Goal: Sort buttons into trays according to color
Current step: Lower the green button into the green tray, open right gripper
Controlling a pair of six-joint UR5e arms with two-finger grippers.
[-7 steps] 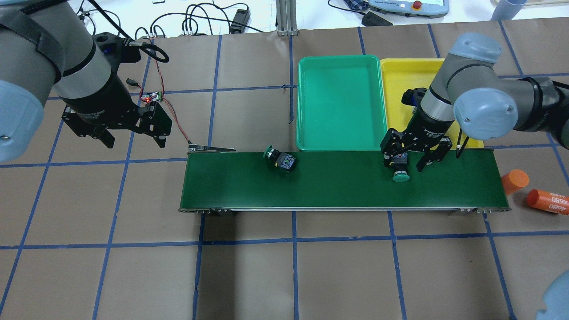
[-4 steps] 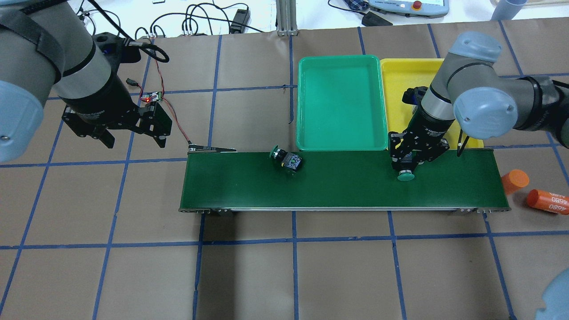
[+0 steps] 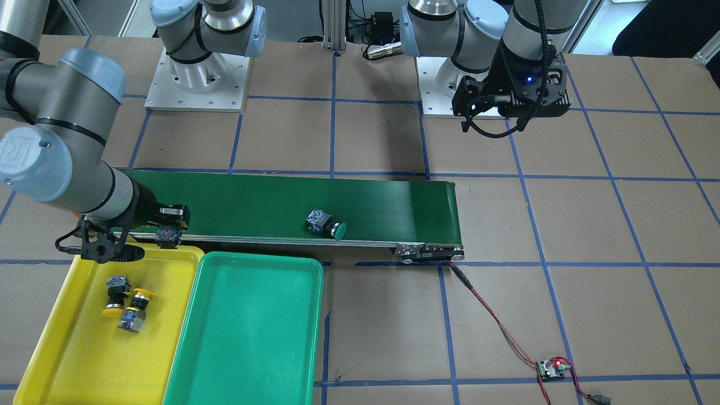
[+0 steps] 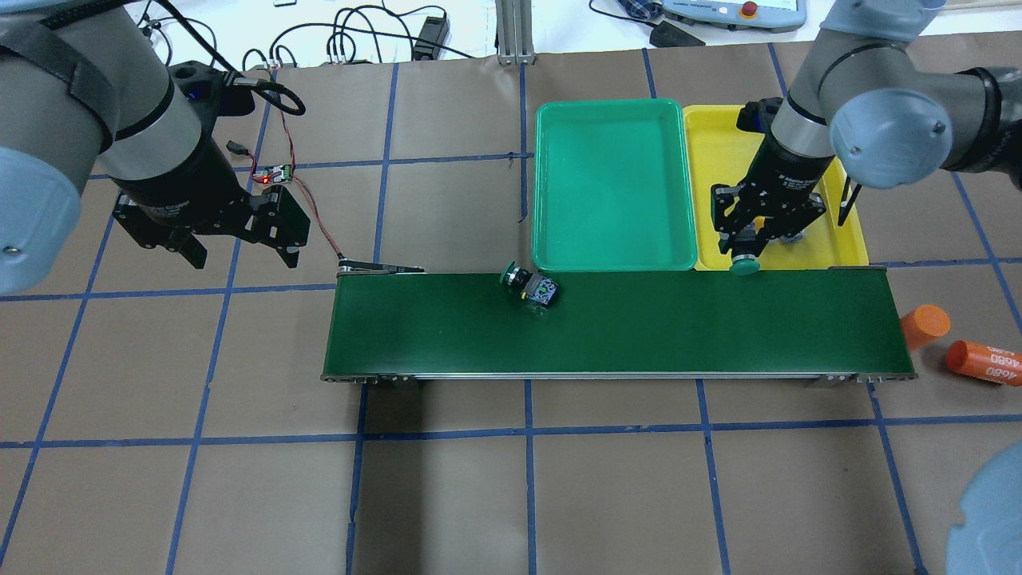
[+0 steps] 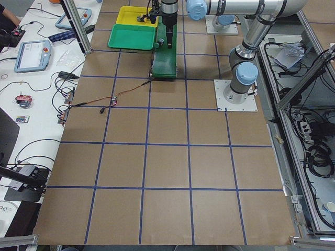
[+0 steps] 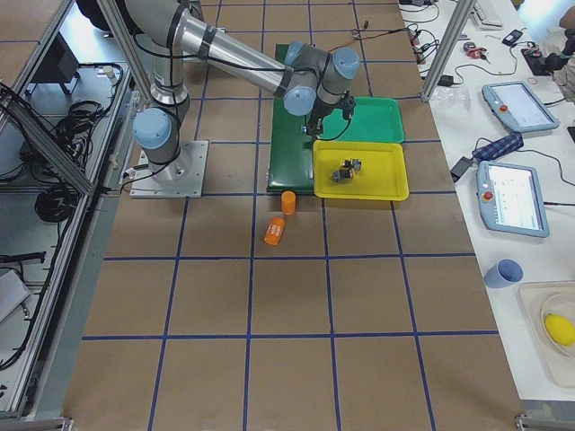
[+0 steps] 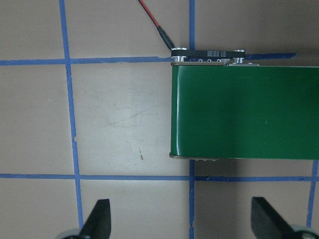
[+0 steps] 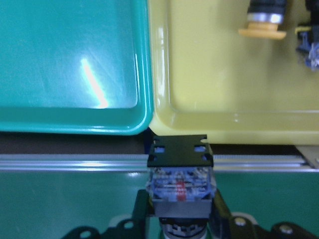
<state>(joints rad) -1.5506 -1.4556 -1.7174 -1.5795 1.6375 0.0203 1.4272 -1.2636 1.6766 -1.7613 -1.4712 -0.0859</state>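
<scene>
Your right gripper (image 4: 751, 242) pinches a green button (image 4: 745, 263) between its fingers, at the rim of the yellow tray (image 4: 806, 259); your left gripper (image 4: 243, 255) is spread

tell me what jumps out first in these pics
The right gripper holds a green button at the edge of the dark green belt, beside the yellow tray. A second green button lies on the belt, and two yellow buttons sit in the yellow tray.

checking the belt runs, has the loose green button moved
Yes. The loose green button slid right along the belt: it was left of the green tray, now it sits at that tray's left corner.
</scene>
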